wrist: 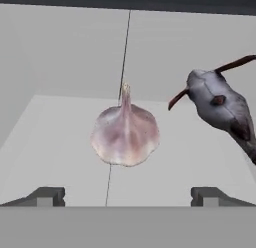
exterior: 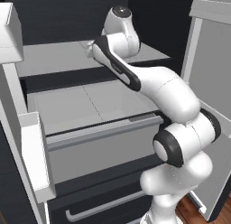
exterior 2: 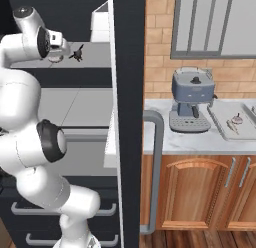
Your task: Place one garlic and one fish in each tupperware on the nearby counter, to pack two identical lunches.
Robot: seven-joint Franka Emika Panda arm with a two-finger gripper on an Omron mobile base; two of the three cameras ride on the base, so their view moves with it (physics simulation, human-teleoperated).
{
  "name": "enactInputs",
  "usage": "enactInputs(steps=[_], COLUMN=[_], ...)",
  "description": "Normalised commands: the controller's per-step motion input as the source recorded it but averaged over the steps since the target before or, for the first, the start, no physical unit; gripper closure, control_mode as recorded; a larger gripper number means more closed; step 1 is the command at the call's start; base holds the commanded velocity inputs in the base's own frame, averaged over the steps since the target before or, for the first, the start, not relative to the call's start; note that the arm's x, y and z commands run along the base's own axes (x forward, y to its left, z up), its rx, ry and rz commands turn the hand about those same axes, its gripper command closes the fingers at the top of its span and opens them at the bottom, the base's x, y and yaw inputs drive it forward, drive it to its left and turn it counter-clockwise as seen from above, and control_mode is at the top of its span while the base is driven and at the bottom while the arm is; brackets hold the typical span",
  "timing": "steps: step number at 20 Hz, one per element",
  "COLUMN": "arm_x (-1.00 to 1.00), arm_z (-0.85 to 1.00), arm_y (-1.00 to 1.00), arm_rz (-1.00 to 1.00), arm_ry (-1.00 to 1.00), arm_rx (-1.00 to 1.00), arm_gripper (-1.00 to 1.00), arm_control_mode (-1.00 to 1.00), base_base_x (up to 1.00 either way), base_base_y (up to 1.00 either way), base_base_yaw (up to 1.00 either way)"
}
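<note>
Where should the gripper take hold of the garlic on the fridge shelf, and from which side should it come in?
Probably across the wide round body of the garlic, not the thin pointed tip. In the hand view the bulb sits centred between the open gripper tips, so coming straight ahead looks best. The fish lies apart to one side, so a centred approach should clear it.
</note>
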Motion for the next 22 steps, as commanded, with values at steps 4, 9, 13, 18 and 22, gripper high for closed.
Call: enactInputs(steps=[4, 9, 13, 18, 22], arm_x=[0.39, 0.55, 0.53, -0.13, -0.75], arm_z=[-0.15, -0.13, -0.09, -0.09, -0.11], arm_y=[0.0, 0.01, 0.08, 0.16, 0.0], arm_rz=[0.0, 0.0, 0.0, -0.01, -0.08], arm_ry=[0.0, 0.0, 0.0, 0.0, -0.01], arm_rx=[0.0, 0.0, 0.0, 0.0, 0.0], arm_gripper=[-1.0, -1.0, -1.0, 1.0, 1.0], arm_control_mode=[-1.0, -1.0, -1.0, -1.0, -1.0], base_base_x=[0.0, 0.0, 0.0, 0.0, 0.0], base_base_y=[0.0, 0.0, 0.0, 0.0, 0.0], base_base_yaw=[0.0, 0.0, 0.0, 0.0, 0.0])
